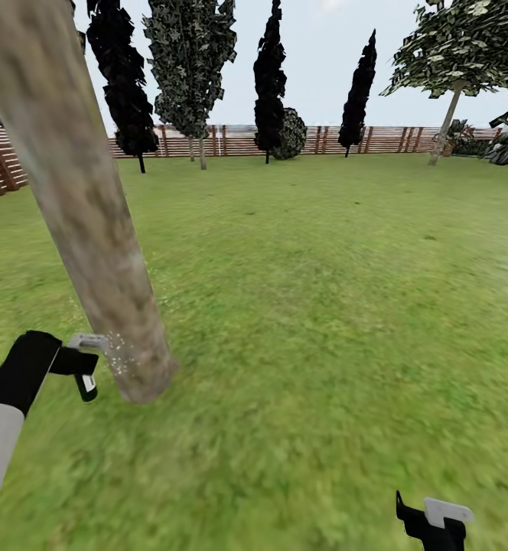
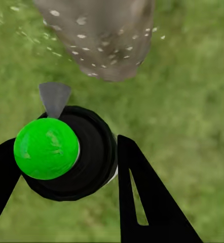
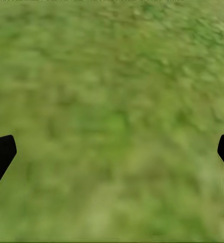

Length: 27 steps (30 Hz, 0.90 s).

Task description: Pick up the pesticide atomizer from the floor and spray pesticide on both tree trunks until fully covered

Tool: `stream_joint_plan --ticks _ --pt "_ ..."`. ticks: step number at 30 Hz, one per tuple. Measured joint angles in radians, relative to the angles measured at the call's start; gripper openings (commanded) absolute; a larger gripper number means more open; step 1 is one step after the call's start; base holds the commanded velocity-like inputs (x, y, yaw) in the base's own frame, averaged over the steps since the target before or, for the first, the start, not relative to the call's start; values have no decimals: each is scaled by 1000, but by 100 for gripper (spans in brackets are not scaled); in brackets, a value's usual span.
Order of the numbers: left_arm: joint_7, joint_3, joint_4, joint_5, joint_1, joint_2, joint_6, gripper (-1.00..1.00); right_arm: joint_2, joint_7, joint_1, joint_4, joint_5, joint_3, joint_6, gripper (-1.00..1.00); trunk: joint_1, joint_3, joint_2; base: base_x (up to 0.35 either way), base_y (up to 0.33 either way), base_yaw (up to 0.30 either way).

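The pesticide atomizer (image 2: 61, 152) is sitting right under the left wrist camera, its green cap and black collar clamped between the two dark fingers of the left hand (image 2: 66, 172), and its grey nozzle is pointing away from the hand at the base of the tree trunk (image 2: 99, 38) just ahead. White droplets are flecking the bark and drifting around it there, so spraying appears to be going on. In the head view the left hand (image 1: 82, 367) is hovering just beside the foot of that trunk (image 1: 78, 207), with specks showing on the bark nearest the nozzle.

Judging from this, the pick-up is done and the first trunk is being treated low down; the bark higher up looks bare of droplets, though the render is too soft to be sure. A second tree (image 1: 457, 69) with a pale trunk is standing well beyond the right hand, near the fence (image 1: 231, 141), and looks untouched.

The right hand (image 1: 434, 528) is hanging over the grass (image 3: 112, 121) with fingers apart and nothing between them. The near trunk's crown is cut off, and the atomizer's body is hidden beneath its cap.
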<state>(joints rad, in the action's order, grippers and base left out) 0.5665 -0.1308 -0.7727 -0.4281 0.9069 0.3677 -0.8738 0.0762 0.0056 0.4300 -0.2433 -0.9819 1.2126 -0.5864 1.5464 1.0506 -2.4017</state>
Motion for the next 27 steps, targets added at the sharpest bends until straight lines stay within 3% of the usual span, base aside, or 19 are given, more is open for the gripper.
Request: stream_joint_plan --ticks 3,12,24,27 --pt "0 0 -54 0 -5 -3 -4 -100 0 0 0 0 0 0 0 100 0 0 0 119 -259 88" --pt "0 1 -60 -4 -8 -3 -4 -100 -1 0 0 0 0 0 0 100 0 0 0 96 -267 251" --pt "-1 -7 -61 -5 -7 -2 -4 -100 0 0 0 0 0 0 0 100 0 0 0 148 -240 11" --pt "-1 -6 -61 -5 -8 -2 -4 -100 0 0 0 0 0 0 0 100 0 0 0 47 -265 218"
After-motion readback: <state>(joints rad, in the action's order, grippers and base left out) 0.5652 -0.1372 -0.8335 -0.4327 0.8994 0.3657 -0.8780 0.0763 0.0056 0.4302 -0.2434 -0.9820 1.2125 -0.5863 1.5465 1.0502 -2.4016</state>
